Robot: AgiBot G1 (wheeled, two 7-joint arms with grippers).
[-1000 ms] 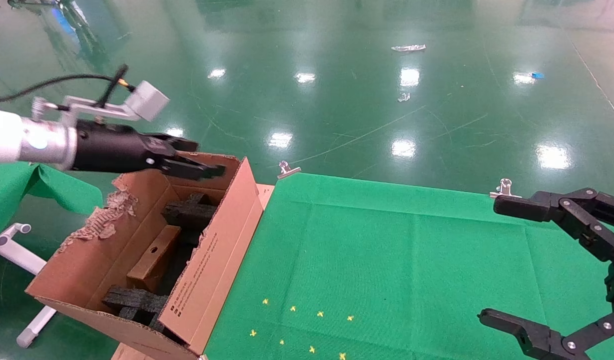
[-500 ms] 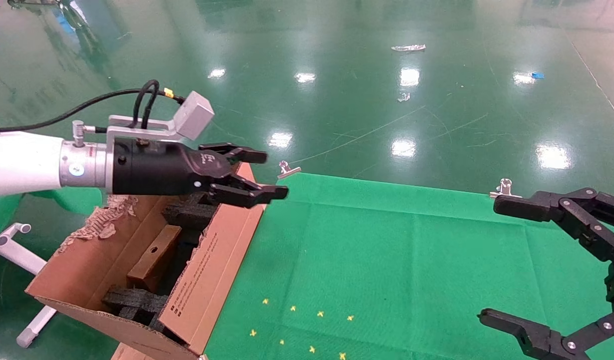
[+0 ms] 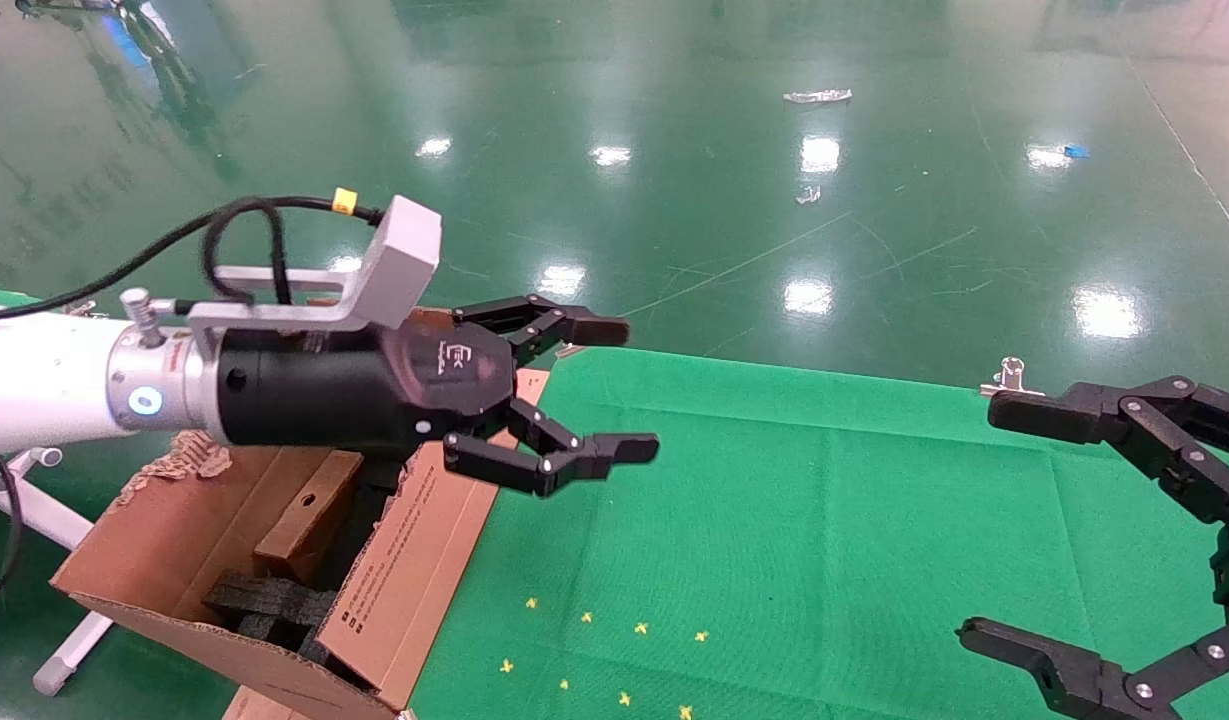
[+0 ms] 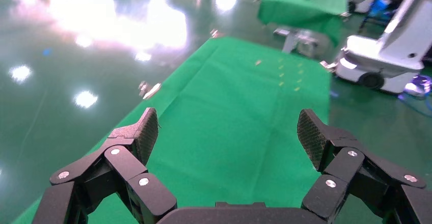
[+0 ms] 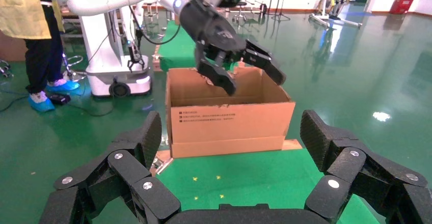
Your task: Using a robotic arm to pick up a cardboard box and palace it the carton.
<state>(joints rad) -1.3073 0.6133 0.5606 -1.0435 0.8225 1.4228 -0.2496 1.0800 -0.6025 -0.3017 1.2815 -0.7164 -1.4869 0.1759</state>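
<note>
The cardboard box point(image 3: 309, 512) lies flat inside the carton point(image 3: 414, 560), between black foam pieces point(image 3: 264, 605). The robotic arm's left gripper point(image 3: 629, 388) hangs open and empty above the carton's right flap, reaching over the left edge of the green table point(image 3: 824, 520). In the left wrist view the left gripper point(image 4: 226, 127) shows only green cloth between its spread fingers. The right wrist view shows the carton point(image 5: 229, 119) from the side, with the left gripper point(image 5: 253, 80) above it. My right gripper point(image 3: 986, 520) stays open and empty at the table's right edge.
Metal clips point(image 3: 1009, 378) hold the cloth at the table's far edge. Small yellow marks point(image 3: 604, 650) dot the cloth near the front. A white tube frame point(image 3: 34, 500) stands left of the carton. A person point(image 5: 35, 40) and a robot base point(image 5: 119, 76) are beyond the carton.
The left arm has swung right and forward, from above the carton's back to over the table's left edge, and its fingers have spread wider. The cardboard box stays in the carton.
</note>
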